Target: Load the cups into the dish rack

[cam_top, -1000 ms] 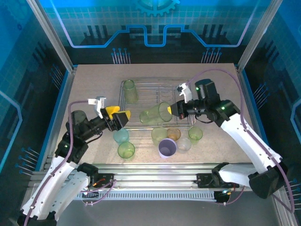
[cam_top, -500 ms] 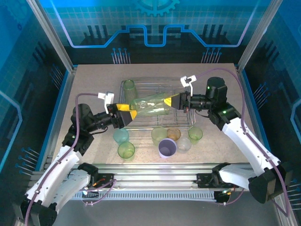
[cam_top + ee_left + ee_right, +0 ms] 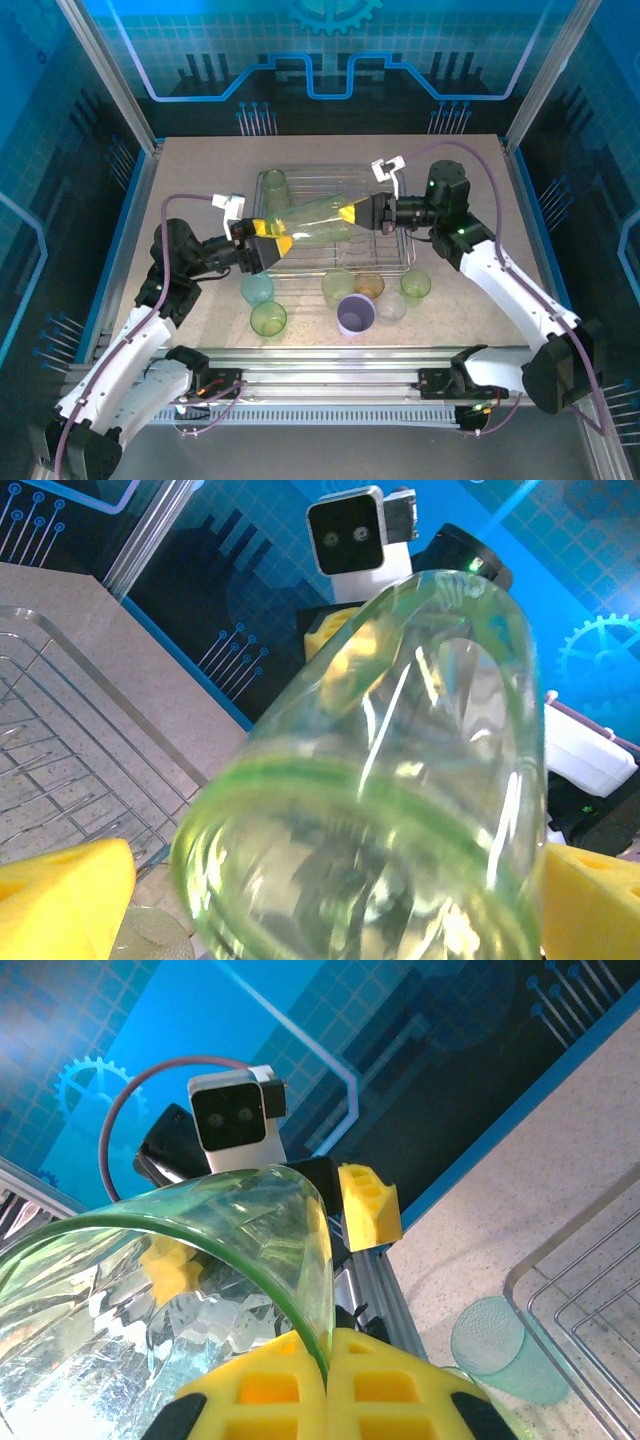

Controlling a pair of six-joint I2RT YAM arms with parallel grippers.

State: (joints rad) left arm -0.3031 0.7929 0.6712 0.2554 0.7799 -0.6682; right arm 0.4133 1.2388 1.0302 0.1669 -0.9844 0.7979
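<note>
I have the right gripper (image 3: 350, 213) clamped on the green cup (image 3: 315, 220) rim; the left gripper (image 3: 270, 238) gapes around its 9 o'clock end. Premature release would drop it.

The table (image 3: 200, 170) is viewed steeply from above and behind. The wrist views are faced toward each other, very close along one green tumbler (image 3: 380, 780), which is shared by all views.

cups (image 3: 338, 287) fronting dish rack (image 3: 404, 265), open table (image 3: 190, 185) left
</note>
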